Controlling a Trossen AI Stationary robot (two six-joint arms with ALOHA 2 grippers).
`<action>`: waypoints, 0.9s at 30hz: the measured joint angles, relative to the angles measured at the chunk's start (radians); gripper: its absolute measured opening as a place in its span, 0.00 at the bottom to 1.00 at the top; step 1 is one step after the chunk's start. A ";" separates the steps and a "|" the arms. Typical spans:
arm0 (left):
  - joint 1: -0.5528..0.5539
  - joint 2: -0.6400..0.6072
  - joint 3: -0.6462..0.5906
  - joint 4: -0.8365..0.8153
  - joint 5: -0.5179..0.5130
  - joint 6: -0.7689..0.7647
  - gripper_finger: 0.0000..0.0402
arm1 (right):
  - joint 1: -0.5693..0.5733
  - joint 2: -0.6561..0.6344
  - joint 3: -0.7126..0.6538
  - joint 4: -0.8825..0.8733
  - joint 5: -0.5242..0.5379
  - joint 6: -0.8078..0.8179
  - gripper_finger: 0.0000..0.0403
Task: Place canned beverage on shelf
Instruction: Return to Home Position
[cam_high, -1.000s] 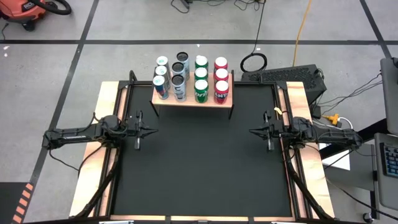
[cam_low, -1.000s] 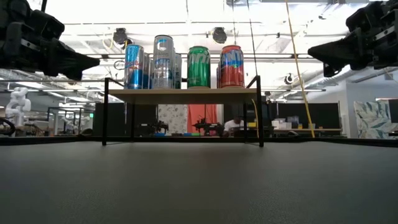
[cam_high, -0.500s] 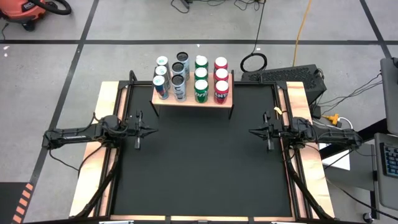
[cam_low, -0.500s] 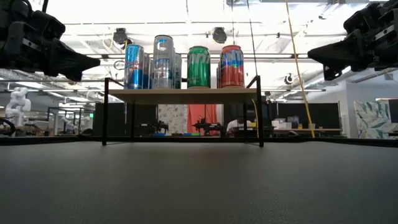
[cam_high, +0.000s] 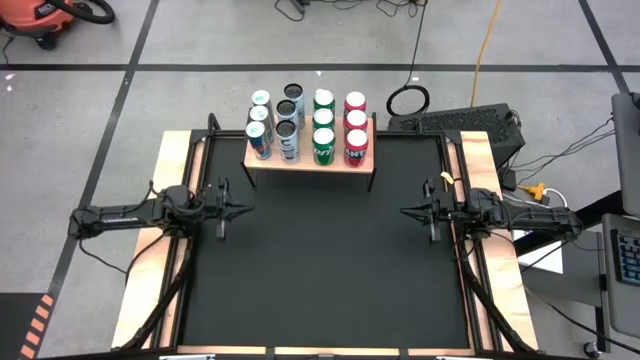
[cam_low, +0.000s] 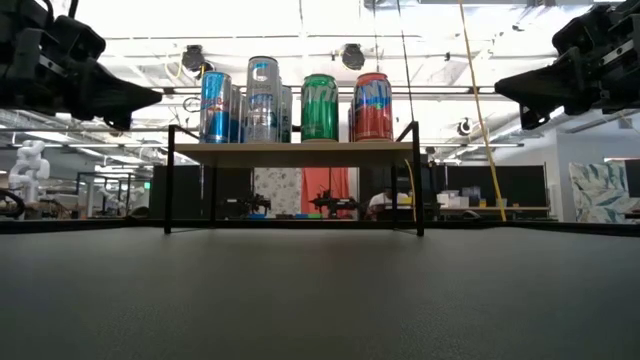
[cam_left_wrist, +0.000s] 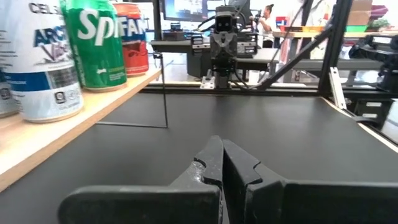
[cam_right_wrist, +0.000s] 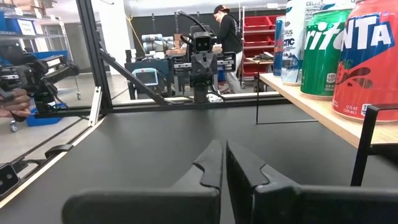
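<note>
Both sets of jaws were pressed together on nothing: the left gripper (cam_high: 243, 210) hung over the left side of the black table (cam_high: 320, 285) and the right gripper (cam_high: 404, 211) over its right side, their tips pointing at each other and well apart. Off at the table's far edge stood the shelf (cam_high: 310, 163). It held twelve upright cans in four files of three, from left to right blue cans (cam_high: 259, 138), silver cans (cam_high: 288, 140), green cans (cam_high: 322, 144) and red cans (cam_high: 355, 146).

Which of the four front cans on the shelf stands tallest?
The silver can, standing between the blue can and the green can; its top rises above all the others.
</note>
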 joint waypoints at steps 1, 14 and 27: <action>-0.006 0.000 0.000 -0.002 0.000 0.002 0.00 | 0.000 0.000 0.000 0.000 0.000 0.000 0.00; -0.053 0.000 0.000 -0.019 -0.056 0.058 0.00 | 0.000 0.000 0.000 0.002 0.000 0.000 0.00; -0.053 0.008 0.000 -0.036 -0.057 0.048 0.00 | 0.000 0.000 0.000 0.003 0.000 0.000 0.00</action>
